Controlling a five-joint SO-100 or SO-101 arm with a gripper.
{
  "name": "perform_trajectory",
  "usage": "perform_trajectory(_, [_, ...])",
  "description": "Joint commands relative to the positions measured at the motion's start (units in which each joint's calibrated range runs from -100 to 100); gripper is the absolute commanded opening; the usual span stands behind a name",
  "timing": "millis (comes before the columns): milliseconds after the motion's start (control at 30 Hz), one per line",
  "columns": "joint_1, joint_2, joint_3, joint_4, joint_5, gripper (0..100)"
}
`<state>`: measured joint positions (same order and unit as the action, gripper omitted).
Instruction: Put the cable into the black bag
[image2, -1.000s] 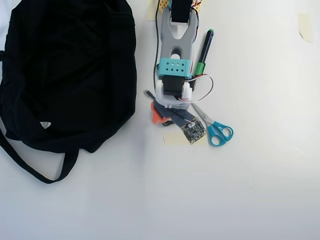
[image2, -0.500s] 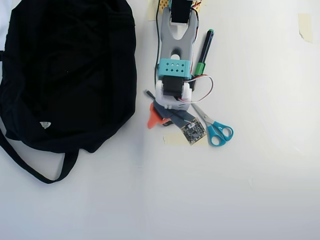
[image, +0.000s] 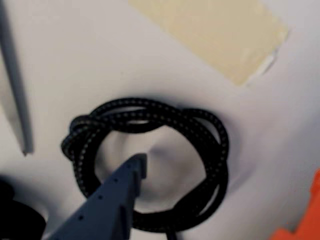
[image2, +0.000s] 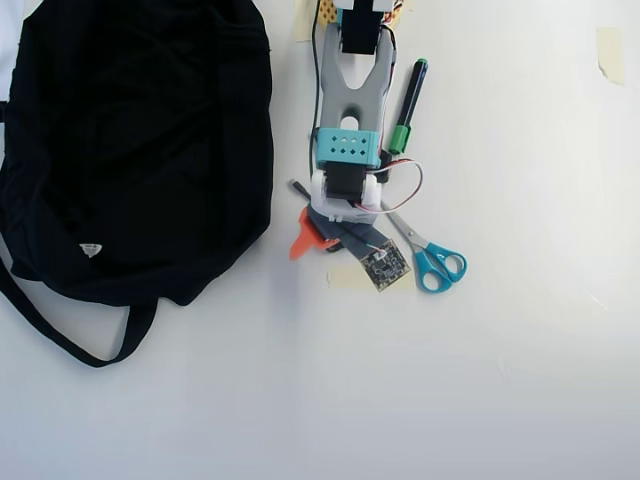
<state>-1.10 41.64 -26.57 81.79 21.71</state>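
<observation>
A black braided cable lies coiled on the white table in the wrist view. My gripper is open just above it. The blue-grey finger points into the middle of the coil. The orange finger is outside the coil to its right, so the coil's right side lies between the jaws. In the overhead view the gripper points down at the table, and the arm hides the cable. The black bag lies flat at the left, close to the gripper.
Teal-handled scissors lie just right of the gripper and a green marker lies beside the arm. A strip of beige tape is stuck on the table beyond the cable. The bag's strap loops towards the lower left.
</observation>
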Motion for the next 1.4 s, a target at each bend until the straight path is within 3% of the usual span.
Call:
perform_trajectory(0, [0.4,-0.6,-2.3,-0.7,0.0,41])
perform_trajectory(1033, [1.0,2.1,-2.3,-0.8,0.5,40])
perform_trajectory(1367, [1.0,2.0,-2.3,-0.8,0.6,18])
